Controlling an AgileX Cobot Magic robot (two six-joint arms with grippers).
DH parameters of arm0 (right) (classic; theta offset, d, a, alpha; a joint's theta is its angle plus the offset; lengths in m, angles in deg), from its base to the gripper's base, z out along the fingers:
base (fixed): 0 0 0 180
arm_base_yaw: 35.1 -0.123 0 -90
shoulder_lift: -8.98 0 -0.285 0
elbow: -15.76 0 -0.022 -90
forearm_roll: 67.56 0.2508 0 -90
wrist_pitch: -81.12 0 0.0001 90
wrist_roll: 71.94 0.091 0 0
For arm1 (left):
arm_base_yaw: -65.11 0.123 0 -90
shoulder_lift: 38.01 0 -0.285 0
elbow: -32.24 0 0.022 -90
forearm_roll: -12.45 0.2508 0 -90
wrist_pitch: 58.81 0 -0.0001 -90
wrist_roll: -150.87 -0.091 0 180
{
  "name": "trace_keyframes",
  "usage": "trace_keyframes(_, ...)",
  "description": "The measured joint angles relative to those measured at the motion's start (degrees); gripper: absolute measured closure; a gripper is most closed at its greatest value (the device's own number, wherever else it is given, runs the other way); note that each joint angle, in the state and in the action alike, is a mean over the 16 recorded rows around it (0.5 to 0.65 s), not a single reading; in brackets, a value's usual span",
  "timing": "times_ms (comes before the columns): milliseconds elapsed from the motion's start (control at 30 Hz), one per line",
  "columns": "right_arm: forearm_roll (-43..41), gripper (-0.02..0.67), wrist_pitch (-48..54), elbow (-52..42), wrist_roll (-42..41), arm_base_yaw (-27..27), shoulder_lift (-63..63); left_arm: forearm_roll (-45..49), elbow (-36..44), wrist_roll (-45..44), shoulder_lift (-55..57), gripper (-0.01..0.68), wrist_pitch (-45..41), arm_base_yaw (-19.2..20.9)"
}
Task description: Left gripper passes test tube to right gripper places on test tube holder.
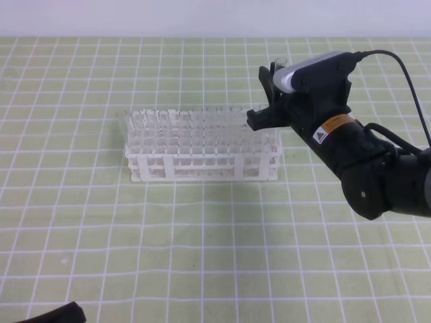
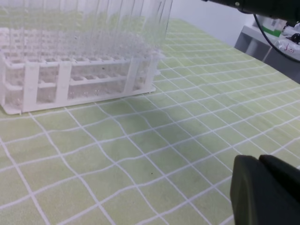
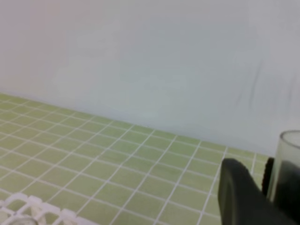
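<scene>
right gripper [image 1: 268, 94] clamped on test tube [image 1: 277, 66] above test tube holder's [image 1: 202, 168] right end, left gripper [image 2: 265, 190] closed

The test tube holder [image 1: 202, 155] stands mid-frame on the table [image 1: 202, 256]; the right gripper [image 1: 268, 101], with the test tube [image 1: 277, 66], sits above its right end.

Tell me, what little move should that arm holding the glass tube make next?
Probably lower it straight down. The right gripper holds the test tube upright above the right end of the test tube holder, its rim still above the jaws.
</scene>
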Motion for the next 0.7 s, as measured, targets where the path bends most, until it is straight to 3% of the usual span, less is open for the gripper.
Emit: trace_keyframes(700,-0.31,0.565,0.14,0.0,0.69,0.0,-2.39,-0.01,-0.21,-0.01,-0.13,0.676,-0.28,0.02)
